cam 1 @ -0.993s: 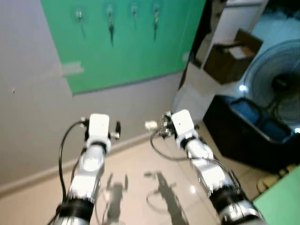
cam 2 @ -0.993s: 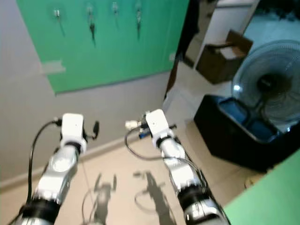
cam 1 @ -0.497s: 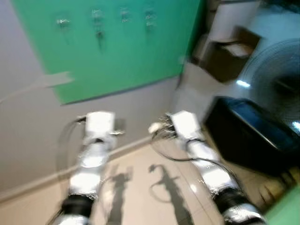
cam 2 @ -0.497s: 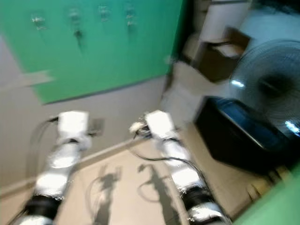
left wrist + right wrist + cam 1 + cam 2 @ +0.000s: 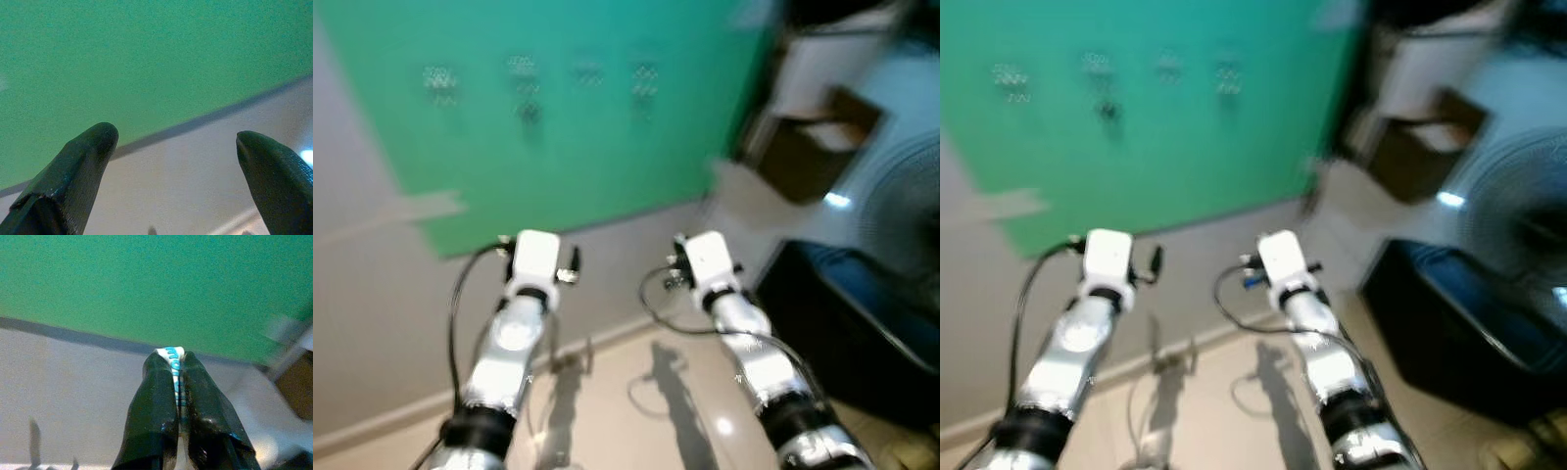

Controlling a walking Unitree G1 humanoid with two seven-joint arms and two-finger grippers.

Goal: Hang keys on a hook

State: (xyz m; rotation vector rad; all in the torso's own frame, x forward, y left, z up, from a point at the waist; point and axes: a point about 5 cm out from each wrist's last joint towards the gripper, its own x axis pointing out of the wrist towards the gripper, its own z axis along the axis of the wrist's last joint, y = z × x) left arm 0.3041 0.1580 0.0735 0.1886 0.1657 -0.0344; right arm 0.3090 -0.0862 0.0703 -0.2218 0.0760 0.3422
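A green board (image 5: 587, 147) hangs on the grey wall ahead, with a row of several small hooks (image 5: 522, 69) near its top, all blurred. A dark key (image 5: 529, 111) seems to hang from one of them. Both silver arms are raised toward the wall, the left arm (image 5: 514, 333) and the right arm (image 5: 744, 333), well below the hooks. My left gripper (image 5: 176, 139) is open, with only board and wall between its fingers. My right gripper (image 5: 175, 358) is shut on a white tag with blue lettering (image 5: 172, 352). The keys themselves are hidden.
To the right stand a large fan (image 5: 906, 206), a black bin (image 5: 862, 313) and an open cardboard box (image 5: 818, 132) by a white shelf. The glossy tiled floor (image 5: 636, 421) runs up to the wall's skirting.
The camera has swung left and toward the wall, so the green board takes up more of the view and is blurred. Both arms stay raised in front.
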